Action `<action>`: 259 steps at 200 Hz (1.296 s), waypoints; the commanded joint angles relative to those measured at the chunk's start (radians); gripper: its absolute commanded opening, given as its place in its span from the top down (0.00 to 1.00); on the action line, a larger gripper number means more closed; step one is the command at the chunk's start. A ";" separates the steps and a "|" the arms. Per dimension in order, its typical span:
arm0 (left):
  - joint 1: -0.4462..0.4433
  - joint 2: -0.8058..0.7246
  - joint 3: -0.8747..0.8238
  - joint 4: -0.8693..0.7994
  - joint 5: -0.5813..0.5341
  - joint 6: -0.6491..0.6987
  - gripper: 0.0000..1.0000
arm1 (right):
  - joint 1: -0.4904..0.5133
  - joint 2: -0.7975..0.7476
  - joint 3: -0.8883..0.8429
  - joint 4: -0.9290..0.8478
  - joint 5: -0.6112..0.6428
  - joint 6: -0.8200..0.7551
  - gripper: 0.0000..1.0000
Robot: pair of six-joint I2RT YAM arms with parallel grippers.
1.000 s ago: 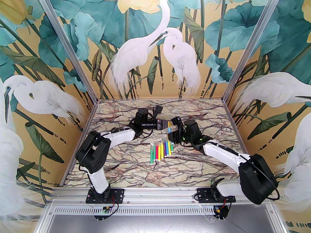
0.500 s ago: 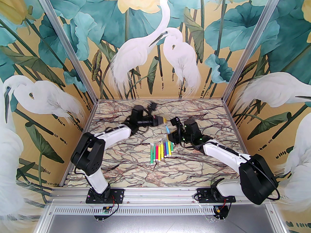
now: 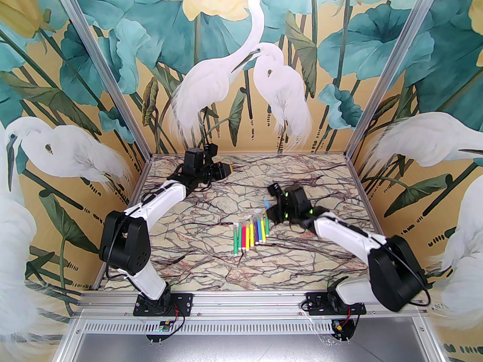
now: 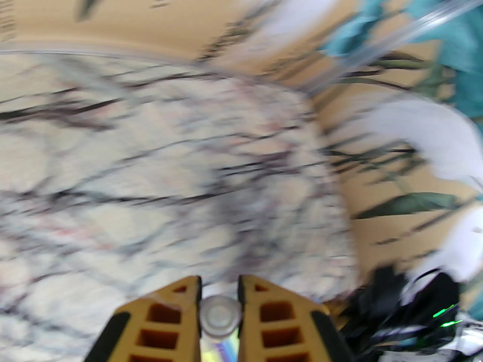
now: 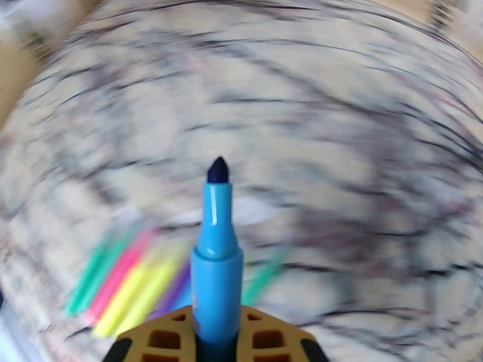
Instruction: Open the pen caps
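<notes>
Left pincer (image 4: 219,280) is squeezed shut on a small clear pen cap (image 4: 220,315). You look straight at the cap's round end, held between the two yellow fingers (image 4: 166,315) at the bottom middle of the left wrist view. From the top camera this pincer sits at the upper left of the worktop (image 3: 211,262), close to the back wall and well apart from the pens.

Right pincer (image 5: 216,311) grips a blue pen (image 5: 217,236) with no cap on. The pen sticks up from the bottom middle of the right wrist view, and its dark tip is bare. From the top camera the right pincer is a bit right of the middle of the worktop, and the blue pen pokes out to the left.

Just below it lies a row of pens (image 3: 252,236) — green, pink, yellow, purple and blue — side by side near the middle of the worktop. Both wrist views are blurry, so the small things on the worktop there are hard to make out.
</notes>
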 commanded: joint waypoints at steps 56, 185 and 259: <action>0.095 0.110 0.032 -0.364 -0.378 0.265 1.00 | -0.167 0.279 0.330 -0.237 0.253 0.004 1.00; 0.234 0.325 0.090 -0.368 -0.226 0.282 1.00 | -0.239 0.579 0.592 -0.345 0.240 0.068 0.95; 0.236 0.397 0.122 -0.400 -0.208 0.298 1.00 | -0.258 0.642 0.660 -0.413 0.214 0.078 0.88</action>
